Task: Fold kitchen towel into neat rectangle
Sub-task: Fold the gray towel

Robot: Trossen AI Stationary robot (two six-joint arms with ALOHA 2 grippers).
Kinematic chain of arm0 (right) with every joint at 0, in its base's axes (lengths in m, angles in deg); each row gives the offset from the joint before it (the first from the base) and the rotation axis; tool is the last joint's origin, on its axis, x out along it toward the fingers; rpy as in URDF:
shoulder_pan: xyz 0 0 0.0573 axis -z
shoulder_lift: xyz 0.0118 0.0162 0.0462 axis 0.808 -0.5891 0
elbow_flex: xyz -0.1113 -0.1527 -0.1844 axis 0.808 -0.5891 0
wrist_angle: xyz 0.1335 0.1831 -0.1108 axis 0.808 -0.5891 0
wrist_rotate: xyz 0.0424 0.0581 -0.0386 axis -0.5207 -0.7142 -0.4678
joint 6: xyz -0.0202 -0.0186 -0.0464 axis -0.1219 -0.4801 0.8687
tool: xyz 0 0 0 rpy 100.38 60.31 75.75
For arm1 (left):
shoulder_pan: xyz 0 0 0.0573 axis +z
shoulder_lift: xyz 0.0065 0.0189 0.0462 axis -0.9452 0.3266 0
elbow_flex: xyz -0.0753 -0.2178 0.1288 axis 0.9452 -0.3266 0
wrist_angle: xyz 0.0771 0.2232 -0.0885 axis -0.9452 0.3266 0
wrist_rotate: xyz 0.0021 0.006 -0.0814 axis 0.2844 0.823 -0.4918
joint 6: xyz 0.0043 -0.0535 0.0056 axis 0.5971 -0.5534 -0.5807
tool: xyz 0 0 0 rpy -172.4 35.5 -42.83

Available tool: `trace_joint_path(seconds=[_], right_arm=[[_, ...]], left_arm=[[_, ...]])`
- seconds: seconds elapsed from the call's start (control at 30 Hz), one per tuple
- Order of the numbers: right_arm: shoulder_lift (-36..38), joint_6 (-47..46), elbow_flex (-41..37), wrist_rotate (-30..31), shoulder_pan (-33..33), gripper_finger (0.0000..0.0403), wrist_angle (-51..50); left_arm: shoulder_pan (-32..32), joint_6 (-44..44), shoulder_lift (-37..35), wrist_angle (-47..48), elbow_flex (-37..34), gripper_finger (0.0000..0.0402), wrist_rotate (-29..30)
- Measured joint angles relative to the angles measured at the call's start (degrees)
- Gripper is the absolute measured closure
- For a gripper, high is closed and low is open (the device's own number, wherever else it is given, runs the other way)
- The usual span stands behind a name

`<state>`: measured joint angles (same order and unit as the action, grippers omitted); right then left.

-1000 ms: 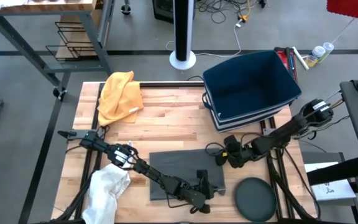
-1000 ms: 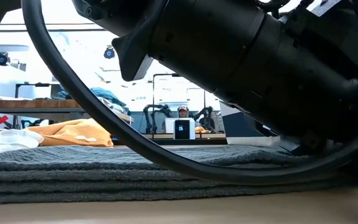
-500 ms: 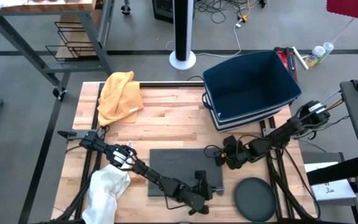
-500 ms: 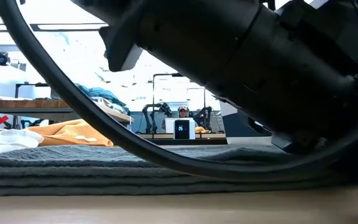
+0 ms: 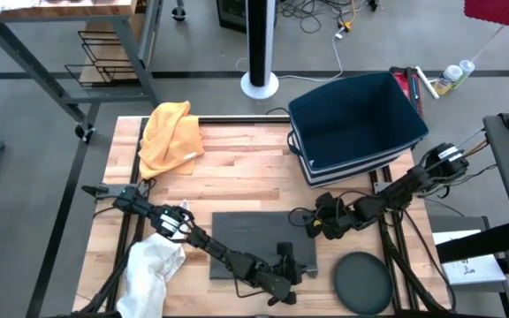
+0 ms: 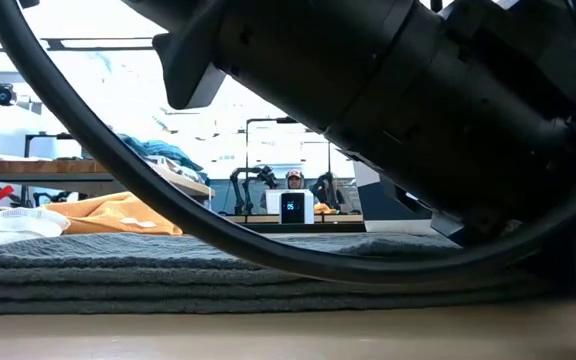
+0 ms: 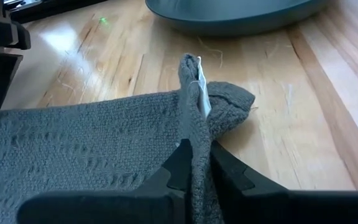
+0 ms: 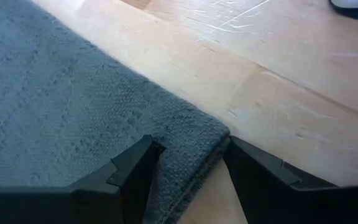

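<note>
Grey floor (image 5: 51,106) (concrete, perhaps), metal shelving (image 5: 104,57)

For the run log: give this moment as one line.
left gripper: shut on gray towel near corner | right gripper: open, straddling far corner | fold: not finished

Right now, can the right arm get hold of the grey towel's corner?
Probably yes. The right gripper sits low on the table with its jaws open either side of the grey towel corner, and nothing else lies between them. The left gripper is shut on another corner, clear of it.
</note>
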<state>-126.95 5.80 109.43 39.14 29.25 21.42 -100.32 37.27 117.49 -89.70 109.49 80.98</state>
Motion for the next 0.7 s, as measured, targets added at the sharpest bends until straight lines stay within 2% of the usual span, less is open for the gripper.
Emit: trace_joint_path(seconds=[0.17,0.33,0.7], right_arm=[[0.0,1.3,-0.6,0.2,0.1,0.0209,1.5],[0.2,-2.6,-0.5,1.0,0.0,0.0209,-3.3],[0.2,-4.7,1.1,-4.2,-1.8,0.0208,-2.7]], left_arm=[[0.0,0.0,0.0,0.1,0.0,0.0379,-0.3],[0.1,0.1,0.0,0.1,0.0,0.0374,-0.6],[0.1,0.2,0.0,0.1,0.0,0.0375,-0.8]])
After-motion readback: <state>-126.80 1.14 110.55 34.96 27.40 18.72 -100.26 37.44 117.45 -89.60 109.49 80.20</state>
